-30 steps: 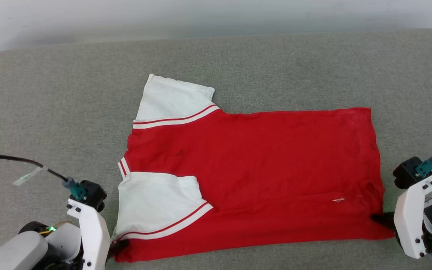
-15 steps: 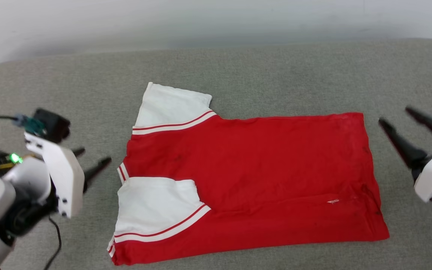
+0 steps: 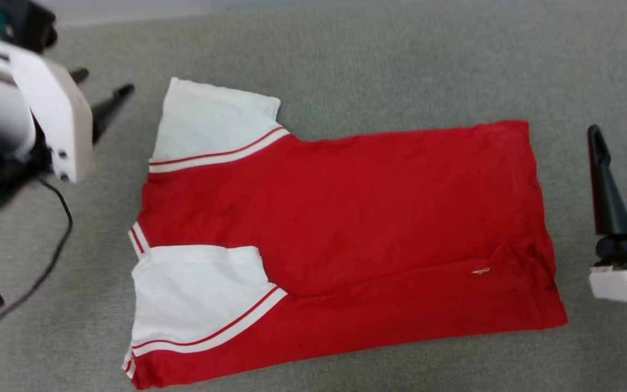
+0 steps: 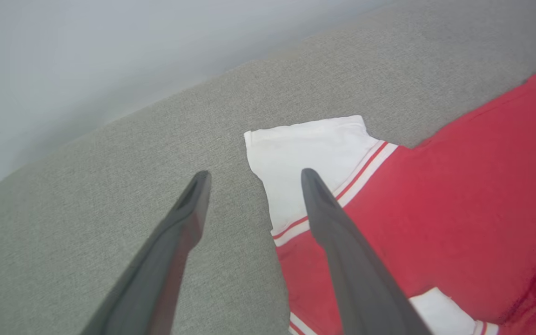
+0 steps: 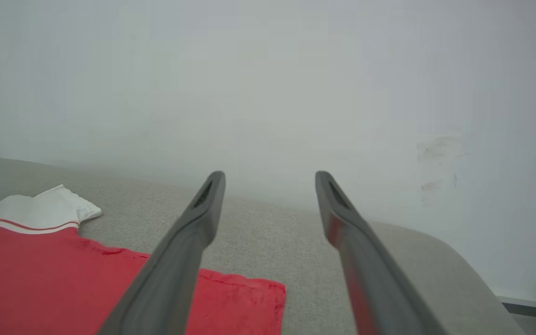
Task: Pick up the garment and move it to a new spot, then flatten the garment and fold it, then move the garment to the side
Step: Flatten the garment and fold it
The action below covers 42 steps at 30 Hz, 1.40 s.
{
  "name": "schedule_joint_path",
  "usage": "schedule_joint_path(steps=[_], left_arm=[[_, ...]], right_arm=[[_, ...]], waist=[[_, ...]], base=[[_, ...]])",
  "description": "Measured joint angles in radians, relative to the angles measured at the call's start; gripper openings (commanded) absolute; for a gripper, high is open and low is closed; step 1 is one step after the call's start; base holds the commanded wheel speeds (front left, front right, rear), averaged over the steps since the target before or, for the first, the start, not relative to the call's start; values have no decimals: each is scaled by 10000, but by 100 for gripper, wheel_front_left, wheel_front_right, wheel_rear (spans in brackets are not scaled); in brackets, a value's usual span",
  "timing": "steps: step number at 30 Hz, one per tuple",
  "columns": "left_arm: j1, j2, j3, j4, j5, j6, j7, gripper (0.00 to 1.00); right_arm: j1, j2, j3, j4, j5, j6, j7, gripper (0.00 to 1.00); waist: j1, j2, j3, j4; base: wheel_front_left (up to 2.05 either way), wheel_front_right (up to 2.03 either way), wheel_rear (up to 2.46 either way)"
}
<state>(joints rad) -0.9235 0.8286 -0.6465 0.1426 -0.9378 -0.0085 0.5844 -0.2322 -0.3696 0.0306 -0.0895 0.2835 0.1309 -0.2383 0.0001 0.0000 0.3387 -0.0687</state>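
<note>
The garment [image 3: 379, 218] lies flat across the grey cushion [image 3: 379, 60], its collar end to the left and its hem to the right. It is red with two white sleeves, and the near sleeve [image 3: 199, 288] is folded over onto the body. No lettering shows. My left gripper [image 3: 102, 81] hovers open above the cushion, just left of the far sleeve [image 4: 305, 153], and holds nothing. My right gripper [image 3: 624, 122] stands open off the hem's right side, clear of the cloth. The left gripper [image 4: 255, 173] and the right gripper [image 5: 270, 174] both have their fingers well apart.
A black cable [image 3: 47, 256] loops over the cushion at the left. A pale wall [image 5: 268, 93] rises behind the cushion's rounded far edge [image 5: 389, 228]. Bare cushion surrounds the garment [image 5: 63, 270] on all sides.
Both grippers let go of the garment's near corners, then rose and swung toward the far side, open. The head camera has shifted, and the garment stays flat.
</note>
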Motion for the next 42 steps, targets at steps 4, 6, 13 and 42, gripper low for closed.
schedule_joint_path(steps=[4, 6, 13, 42], left_arm=[[-1231, -182, -48, 472, -272, -100, 1300, 100], [-1723, -257, -136, 740, -403, -138, 2044, 100], [-3006, -424, -520, 1547, -527, -46, 3988, 100], [-2940, -717, -1200, 1941, -403, -938, 3622, 0]], right_arm=[[271, 453, -67, -368, -368, 0, -75, 100], [267, 546, -69, -468, -422, 0, -84, 100], [-105, 635, 194, -629, -640, 0, -148, 100], [-2803, -1852, 1057, -558, -228, 0, 2230, 100]], waist=[[0, 0, 685, -164], [0, 0, 1026, -265], [1, 0, 2102, -713], [0, 0, 1772, -709]], base=[[0, 0, 0], [0, 0, 0], [0, 0, 0], [0, 0, 0]])
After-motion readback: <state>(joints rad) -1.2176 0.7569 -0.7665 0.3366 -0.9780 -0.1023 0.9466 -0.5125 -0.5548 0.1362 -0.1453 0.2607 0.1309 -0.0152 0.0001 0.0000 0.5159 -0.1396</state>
